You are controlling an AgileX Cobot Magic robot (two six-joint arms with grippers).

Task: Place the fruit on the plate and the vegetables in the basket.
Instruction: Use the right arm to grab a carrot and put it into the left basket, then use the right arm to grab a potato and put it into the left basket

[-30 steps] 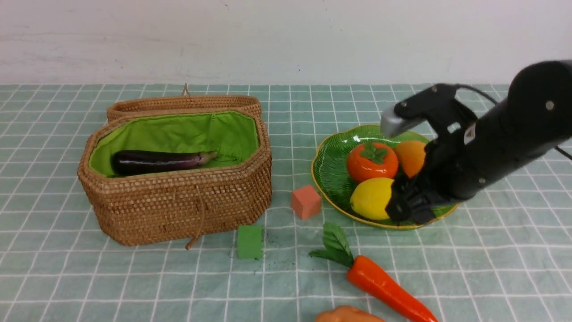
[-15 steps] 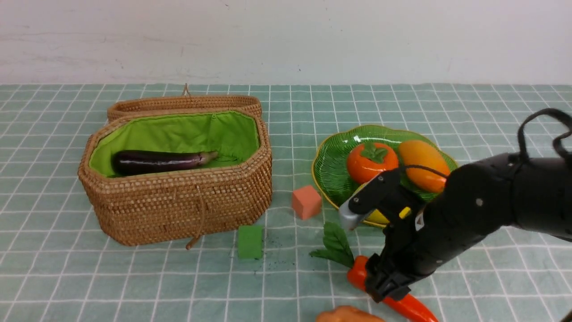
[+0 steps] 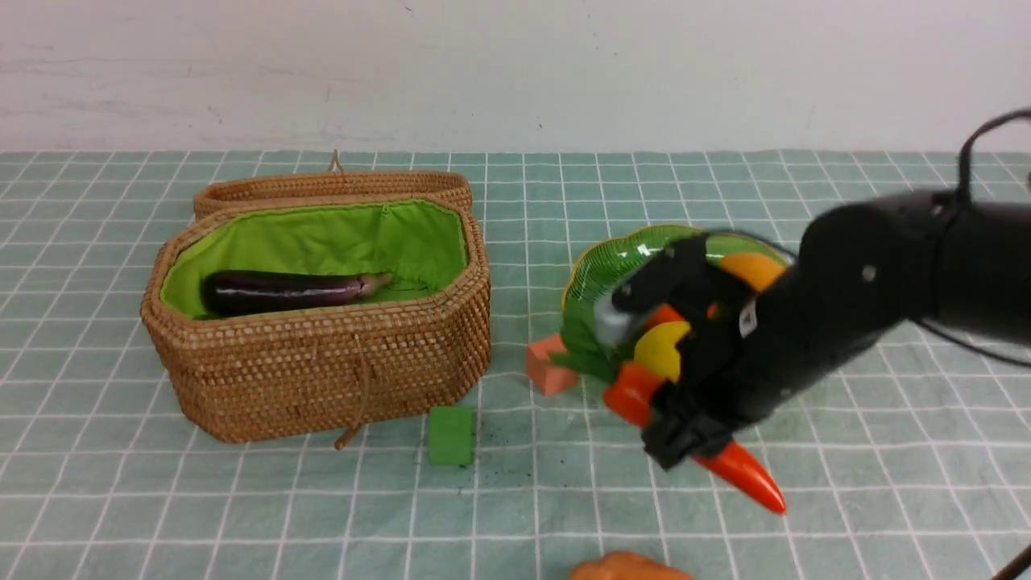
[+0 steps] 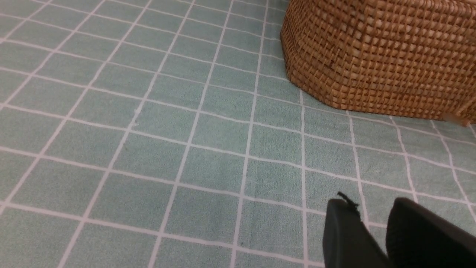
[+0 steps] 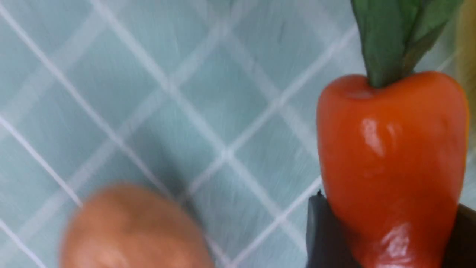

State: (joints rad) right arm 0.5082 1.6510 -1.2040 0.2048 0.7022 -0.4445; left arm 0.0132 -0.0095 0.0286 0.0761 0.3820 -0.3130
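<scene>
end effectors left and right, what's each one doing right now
Left end effector: slightly open, holding nothing.
Right end effector: closed on the carrot, off the table.

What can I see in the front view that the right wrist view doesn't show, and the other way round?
Only the front view: the basket, the eggplant inside it and the green cube.

Only the right wrist view: a finger on each side of the carrot.

Both: the carrot and the potato.
</scene>
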